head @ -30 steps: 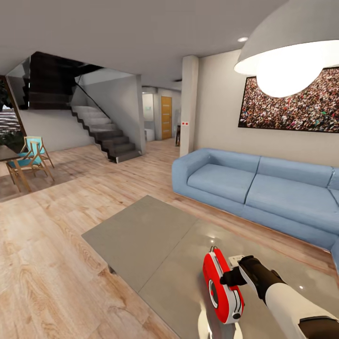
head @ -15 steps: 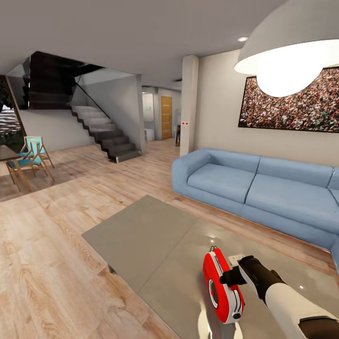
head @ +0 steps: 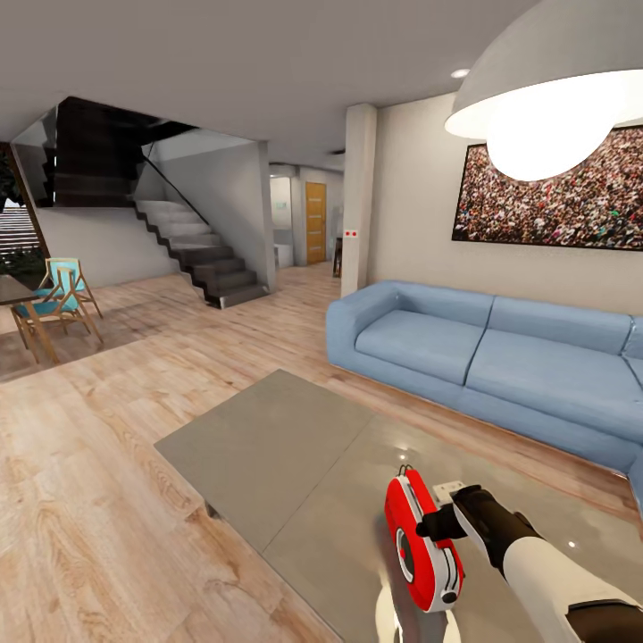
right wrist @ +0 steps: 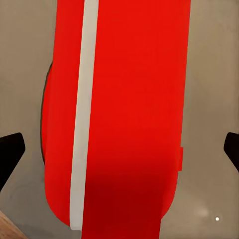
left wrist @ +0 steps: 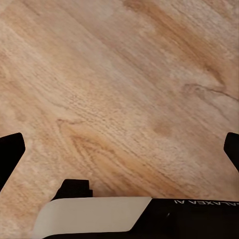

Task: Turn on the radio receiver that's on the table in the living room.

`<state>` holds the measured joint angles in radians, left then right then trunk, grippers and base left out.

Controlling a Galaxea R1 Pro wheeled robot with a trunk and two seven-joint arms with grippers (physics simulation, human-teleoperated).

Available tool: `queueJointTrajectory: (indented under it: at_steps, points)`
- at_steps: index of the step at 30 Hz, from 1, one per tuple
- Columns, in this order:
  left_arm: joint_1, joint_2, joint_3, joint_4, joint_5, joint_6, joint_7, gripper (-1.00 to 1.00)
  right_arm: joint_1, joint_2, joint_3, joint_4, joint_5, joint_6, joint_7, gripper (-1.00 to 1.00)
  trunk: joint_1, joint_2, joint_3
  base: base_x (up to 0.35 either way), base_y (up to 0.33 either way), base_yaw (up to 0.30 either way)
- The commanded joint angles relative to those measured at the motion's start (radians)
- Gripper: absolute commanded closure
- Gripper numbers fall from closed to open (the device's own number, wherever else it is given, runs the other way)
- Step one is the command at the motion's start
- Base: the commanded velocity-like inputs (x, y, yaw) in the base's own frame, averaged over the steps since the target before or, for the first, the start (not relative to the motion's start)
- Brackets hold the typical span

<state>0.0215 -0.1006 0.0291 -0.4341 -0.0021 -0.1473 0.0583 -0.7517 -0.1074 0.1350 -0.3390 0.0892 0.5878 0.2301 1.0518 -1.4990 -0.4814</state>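
Right gripper (head: 435, 525) sits against the back of the radio receiver (head: 421, 541), low right in the head view; black fingertips touch or nearly touch the red shell. Right wrist view: radio (right wrist: 119, 114) very close, red body with one white-grey stripe, the two fingertips at the frame's opposite edges, spread wide, one on either side of the radio and gripping nothing. Radio stands upright on the near right part of the table (head: 268, 446), dial face turned toward the left side of the head view, thin handle on top. A small white object (head: 446, 488) lies on the table just behind the radio; cannot identify it. Left gripper (left wrist: 119, 149) in the left wrist view: fingertips wide apart at the frame edges, nothing between them, wood floor (left wrist: 124, 89) beyond. Behind the table, the blue sofa (head: 482, 357) along the wall under the crowd picture (head: 554, 192). White pendant lamp (head: 554, 98) hangs upper right. Further left: wooden chairs (head: 58, 304) and the staircase (head: 192, 250).
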Motion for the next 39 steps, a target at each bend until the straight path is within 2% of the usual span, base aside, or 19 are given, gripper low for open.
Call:
queueJointTrajectory:
  at_steps: [1,2,23,29,39]
  points:
    - [0.000,0.000,0.000,0.000,0.000,0.000,0.000,-1.00,0.000,0.000,0.000,0.000,0.000,0.000,0.000,-1.00,0.000,0.000,0.000,0.000,0.000,0.000]
    - [0.000,0.000,0.000,0.000,0.000,0.000,0.000,-1.00,0.000,0.000,0.000,0.000,0.000,0.000,0.000,1.00,0.000,0.000,0.000,0.000,0.000,0.000]
    - [0.000,-0.002,-0.001,0.000,-0.001,0.000,0.000,-1.00,0.000,0.000,0.000,0.001,0.000,-0.002,0.000,1.00,0.000,0.000,0.000,0.000,0.000,0.000]
    - [0.000,0.011,0.000,0.002,-0.009,-0.002,-0.003,-1.00,0.000,0.000,0.001,0.001,0.000,-0.002,0.000,1.00,0.000,0.000,0.000,0.000,0.000,0.000]
    - [0.000,0.012,0.000,0.002,-0.010,-0.002,-0.003,-1.00,0.000,0.000,0.001,0.001,0.001,-0.002,0.000,1.00,0.000,0.000,0.000,0.000,0.000,0.000]
